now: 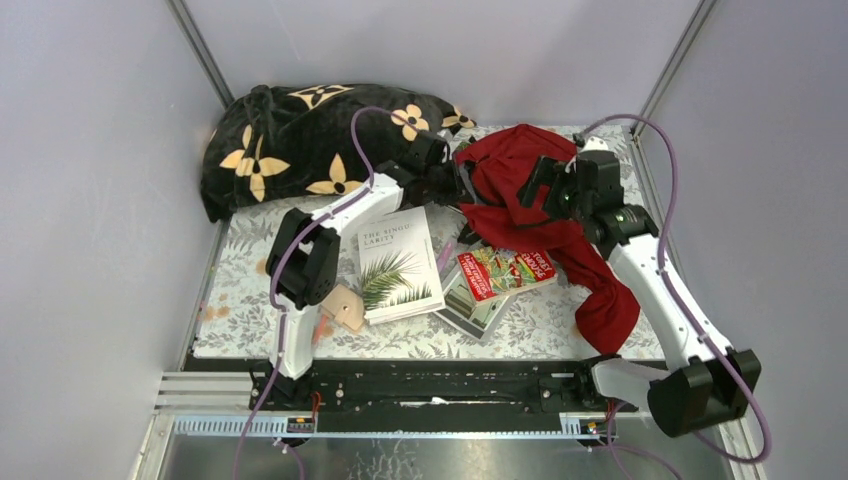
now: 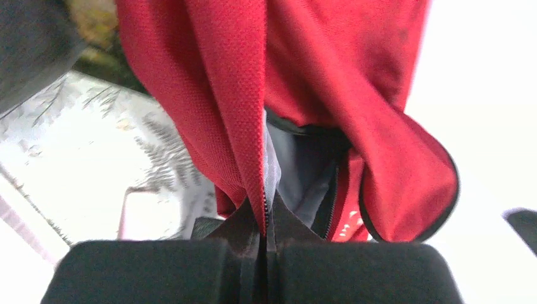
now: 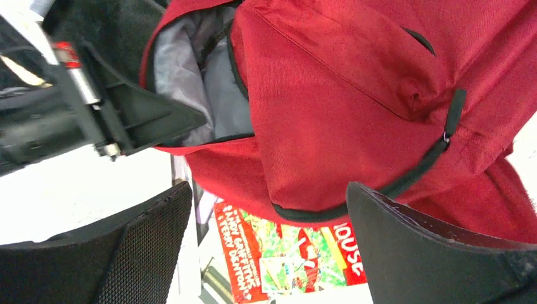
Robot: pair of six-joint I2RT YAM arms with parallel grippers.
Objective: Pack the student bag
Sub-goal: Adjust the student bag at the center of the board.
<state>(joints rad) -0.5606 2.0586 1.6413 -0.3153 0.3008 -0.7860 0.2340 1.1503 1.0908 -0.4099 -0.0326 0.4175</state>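
The dark-red student bag (image 1: 508, 158) lies crumpled at the back middle of the table. My left gripper (image 1: 460, 185) is shut on the bag's zipper edge (image 2: 256, 158) and holds the opening apart; the grey lining (image 2: 304, 171) shows inside. My right gripper (image 1: 540, 182) is open and empty, hovering just over the bag's right side. In the right wrist view the bag (image 3: 354, 95) fills the top, with its fingers (image 3: 133, 247) spread wide below it and the left gripper (image 3: 120, 120) at the opening.
A black flowered blanket (image 1: 300, 140) lies at the back left. A white book (image 1: 398, 262), a red book (image 1: 505, 270) (image 3: 278, 253) atop another book (image 1: 478, 310), and a tan object (image 1: 345, 305) lie in front. A limp red garment (image 1: 605, 300) trails right.
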